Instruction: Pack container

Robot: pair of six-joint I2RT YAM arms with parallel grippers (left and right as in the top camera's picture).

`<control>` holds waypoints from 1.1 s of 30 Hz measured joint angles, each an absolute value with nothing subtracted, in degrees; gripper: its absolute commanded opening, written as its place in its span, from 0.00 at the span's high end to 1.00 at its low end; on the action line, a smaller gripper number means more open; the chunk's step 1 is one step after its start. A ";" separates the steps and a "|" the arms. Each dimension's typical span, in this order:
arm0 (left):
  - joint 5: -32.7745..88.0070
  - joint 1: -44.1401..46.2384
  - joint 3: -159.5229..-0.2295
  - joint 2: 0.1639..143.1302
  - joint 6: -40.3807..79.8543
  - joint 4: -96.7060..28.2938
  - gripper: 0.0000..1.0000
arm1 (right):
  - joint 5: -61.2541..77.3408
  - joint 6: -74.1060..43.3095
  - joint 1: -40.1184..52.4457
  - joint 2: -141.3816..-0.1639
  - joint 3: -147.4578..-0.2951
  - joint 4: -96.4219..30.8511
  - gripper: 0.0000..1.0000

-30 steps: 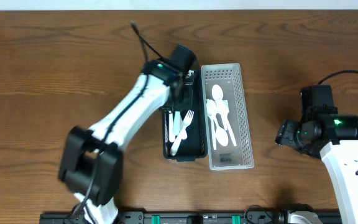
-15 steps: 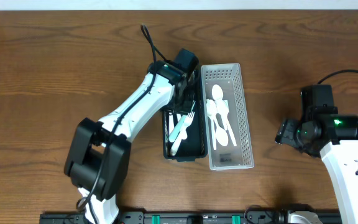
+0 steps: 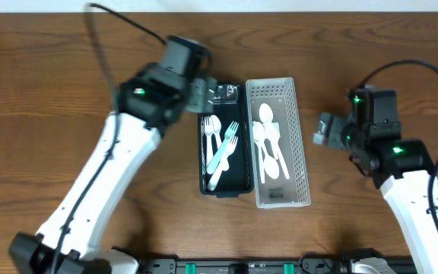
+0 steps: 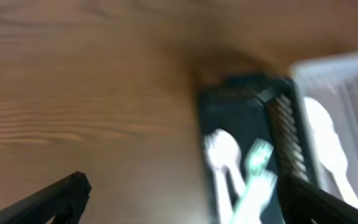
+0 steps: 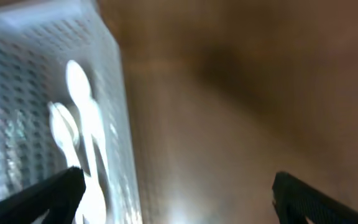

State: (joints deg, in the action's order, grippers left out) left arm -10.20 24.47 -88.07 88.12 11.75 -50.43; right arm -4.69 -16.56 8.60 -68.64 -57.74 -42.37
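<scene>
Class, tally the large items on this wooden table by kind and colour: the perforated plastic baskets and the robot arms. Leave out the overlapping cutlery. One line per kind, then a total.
black perforated plastic basket: 1
white perforated plastic basket: 1
robot arms: 2 (left robot arm, right robot arm)
Total: 4

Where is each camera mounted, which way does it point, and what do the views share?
Overhead: fixed above the table, facing straight down; shows both arms, the black tray and the white basket.
Left wrist: on the left arm, looking down past the open left gripper at the tray's end; fingers at the lower corners.
Right wrist: on the right arm, looking down past the open right gripper at the basket and bare wood; fingers at the lower corners.
Shared: the basket appears in all three views.
</scene>
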 measured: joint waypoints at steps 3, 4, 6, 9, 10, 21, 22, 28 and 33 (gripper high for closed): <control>-11.60 21.45 -88.07 88.01 11.75 -50.37 0.02 | -6.37 -15.25 9.76 -68.79 -57.80 -34.65 0.01; -11.84 20.67 -88.07 88.16 11.75 -50.30 0.02 | -7.22 -14.92 9.87 -68.86 -57.80 -31.79 0.01; -12.21 19.25 -88.03 88.40 11.42 -49.32 0.02 | -8.64 -14.37 9.87 -68.90 -57.82 -27.27 0.01; -12.47 17.43 -88.05 88.38 8.36 -48.97 0.02 | -9.58 -12.27 9.87 -68.93 -57.87 -22.46 0.01; -12.47 16.78 -88.05 88.33 7.31 -49.47 0.02 | -9.96 -11.42 9.87 -68.93 -57.87 -21.54 0.01; -12.51 12.32 -83.00 72.42 3.84 -52.93 0.02 | -13.17 -11.16 9.87 -57.06 -57.91 -36.82 0.01; -12.49 12.34 -81.49 69.17 3.84 -52.66 0.02 | -13.30 -11.86 9.87 -54.28 -57.98 -39.03 0.01; -12.62 12.34 -69.32 50.39 4.93 -52.47 0.02 | -14.44 -16.34 9.87 -38.81 -57.93 -55.29 0.01; -12.69 12.32 -57.60 35.09 8.16 -52.58 0.02 | -15.81 -21.50 9.87 -28.23 -55.61 -67.90 0.01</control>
